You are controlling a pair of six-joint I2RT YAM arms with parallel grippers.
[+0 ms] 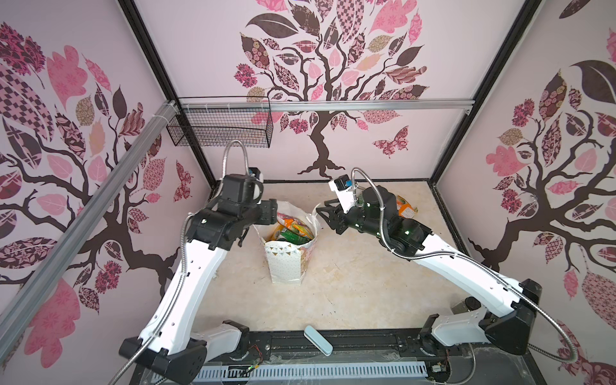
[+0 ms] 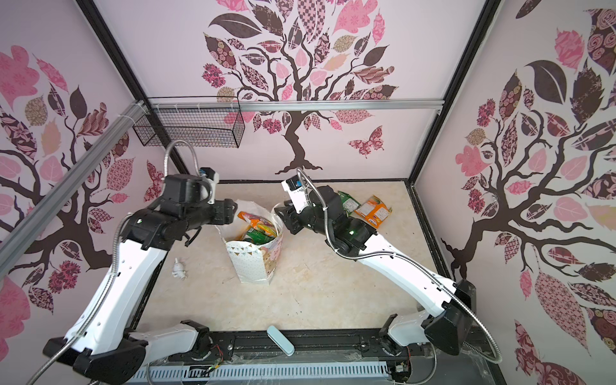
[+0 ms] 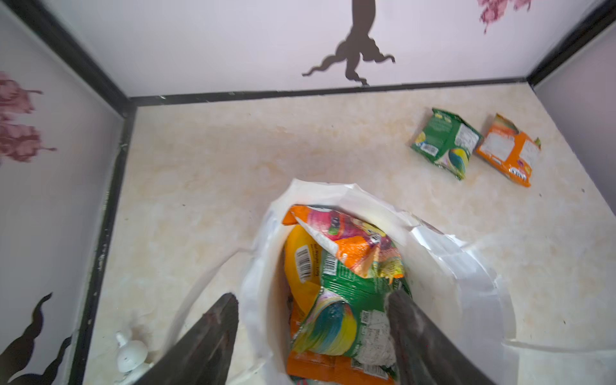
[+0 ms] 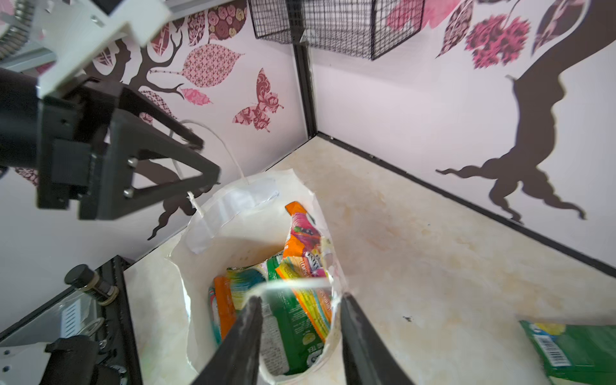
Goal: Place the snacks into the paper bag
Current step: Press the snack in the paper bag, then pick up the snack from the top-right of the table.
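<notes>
The paper bag (image 1: pixel 288 263) (image 2: pixel 248 263) stands upright mid-table, long axis vertical, its mouth open to the ceiling and its rim crumpled outward. Inside it, snack packets (image 1: pixel 293 230) (image 3: pixel 343 283) stand on end and lean against each other. An orange one reaches rim height at the bag's far side.

The left gripper (image 3: pixel 313 295) hovers at the bag's left rim with its jaws open. One finger is outside the wall and the other is over the packets, and neither pinches anything. The right gripper (image 4: pixel 300 298) sits at the bag's right rim, jaws also apart. The rim edge and a blurred cord handle (image 4: pixel 296 282) lie between the fingers, unclamped.

Two packets lie flat beyond the bag on its right, near the back corner: a green packet (image 2: pixel 348 203) (image 3: pixel 445 143) and an orange packet (image 2: pixel 371 211) (image 3: pixel 506 150). They are side by side and touching, long axes roughly parallel, and in both top views the right arm partly hides them.

Bare tabletop (image 1: pixel 350 283) stretches in front of the bag and from it to the back wall. A small white figurine (image 2: pixel 180 268) lies left of the bag, near the left wall's edge.
</notes>
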